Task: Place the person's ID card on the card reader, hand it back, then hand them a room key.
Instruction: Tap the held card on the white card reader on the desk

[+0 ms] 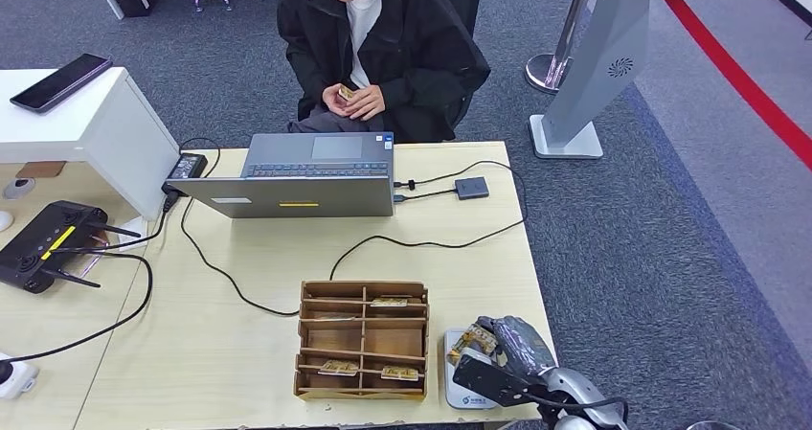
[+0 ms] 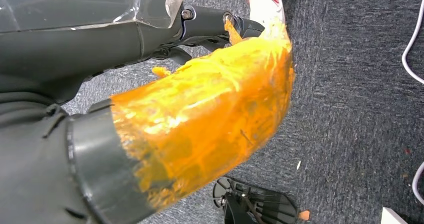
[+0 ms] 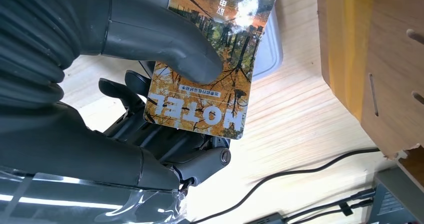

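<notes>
Head view: right hand (image 1: 503, 349) low at the table's (image 1: 239, 353) near right corner, over the grey card reader (image 1: 462, 384), beside the wooden compartment rack (image 1: 362, 339). Card in its grip barely legible here. Right wrist view: thumb (image 3: 165, 44) presses a room key card (image 3: 210, 69) printed "HOTEL", autumn trees, against dark fingers. Person (image 1: 383, 42) seated behind the laptop (image 1: 306, 173) holds a small card (image 1: 346, 93). Left wrist view: left hand (image 2: 200, 119) wrapped in orange tape over carpet; cannot tell its finger state.

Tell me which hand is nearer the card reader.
Right. The right hand, pinching a hotel card, hovers just over the card reader. The left hand hangs low over the carpet, away from it.
</notes>
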